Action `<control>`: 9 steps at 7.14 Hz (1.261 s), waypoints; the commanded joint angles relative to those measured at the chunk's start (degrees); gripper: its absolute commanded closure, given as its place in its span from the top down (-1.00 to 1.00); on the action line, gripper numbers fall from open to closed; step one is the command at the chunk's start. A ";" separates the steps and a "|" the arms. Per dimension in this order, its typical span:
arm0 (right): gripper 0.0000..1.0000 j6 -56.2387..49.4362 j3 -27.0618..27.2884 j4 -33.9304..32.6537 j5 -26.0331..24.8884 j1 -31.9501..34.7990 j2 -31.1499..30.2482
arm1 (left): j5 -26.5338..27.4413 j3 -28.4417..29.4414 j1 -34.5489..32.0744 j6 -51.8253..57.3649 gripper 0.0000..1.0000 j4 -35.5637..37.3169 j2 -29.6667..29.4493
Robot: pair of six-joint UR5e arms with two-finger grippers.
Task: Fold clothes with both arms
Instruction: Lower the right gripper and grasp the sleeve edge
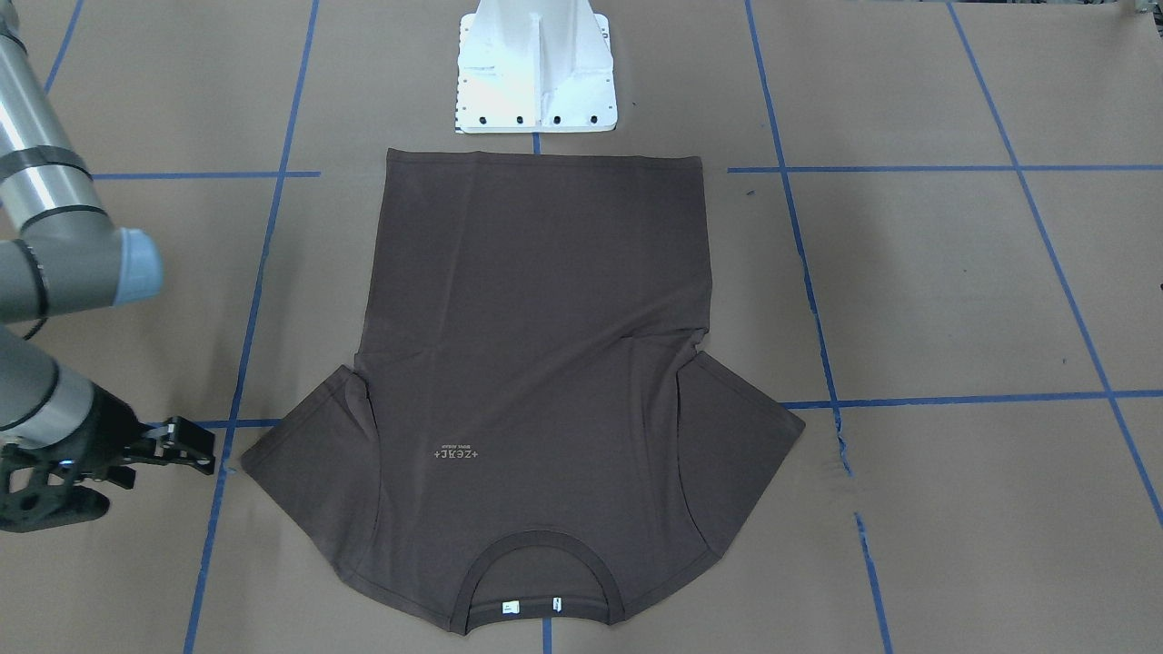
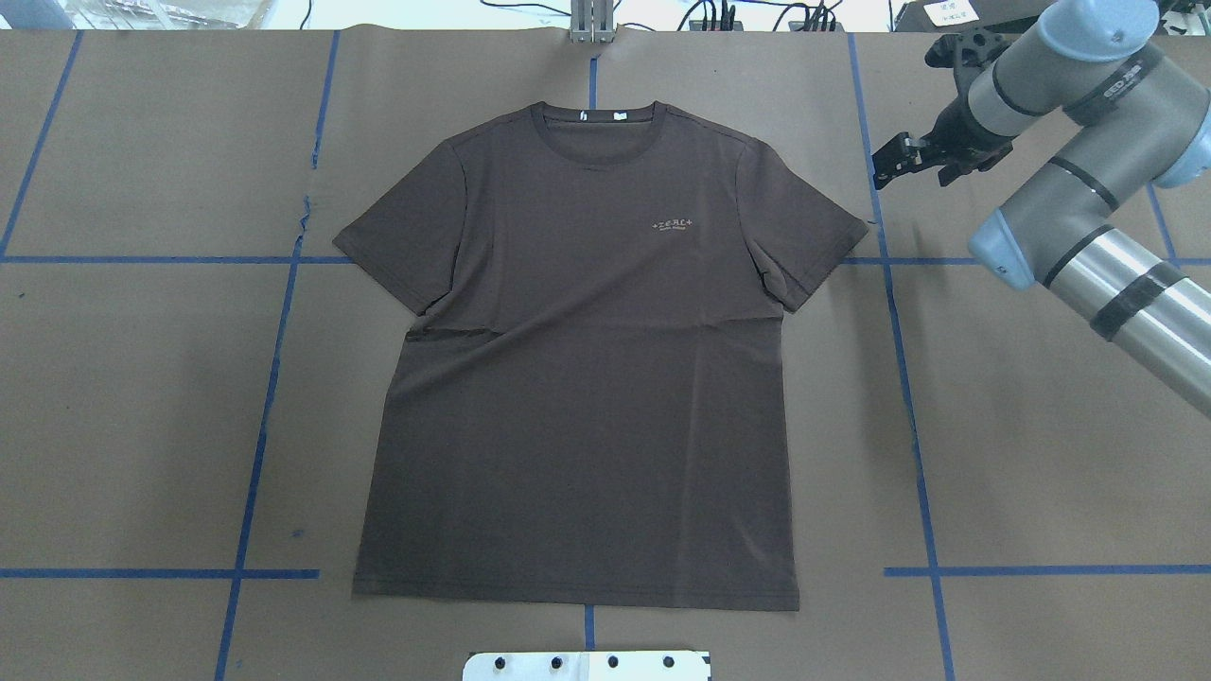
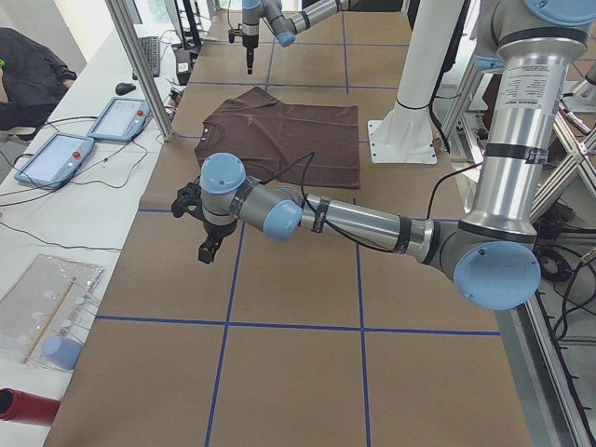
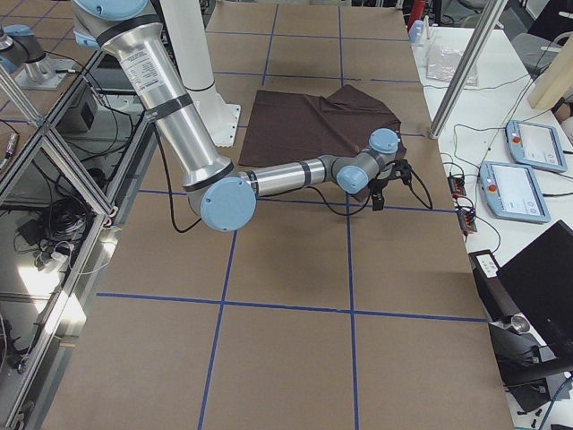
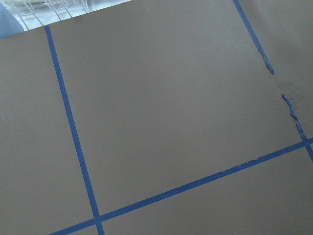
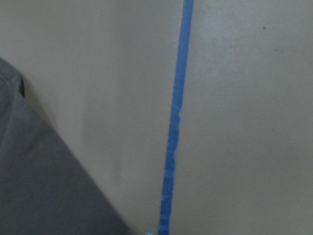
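The dark brown T-shirt (image 2: 587,378) lies flat mid-frame in the overhead view, collar (image 2: 593,118) at the top, long axis running top to bottom. The right gripper (image 2: 897,161), jaws fully open and empty, hangs at upper right. It is the nearer one, with the sleeve (image 2: 804,236) just to its lower left. The left gripper (image 3: 199,228) is well apart from the shirt, and I cannot tell how wide it stands.

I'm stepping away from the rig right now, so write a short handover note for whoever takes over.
T-shirt: spread flat on the table, front up, collar away from the robot.
Right pincer: open, empty, beside one sleeve, not touching.
Left pincer: over bare table, away from the T-shirt; open or shut, cannot tell.
Done: nothing folded.
Left: every fold.
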 commanded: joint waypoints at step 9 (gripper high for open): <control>-0.28 7.56 -3.47 0.09 -4.02 -5.48 2.40 | -0.34 0.16 0.04 -1.36 1.00 -0.23 -0.20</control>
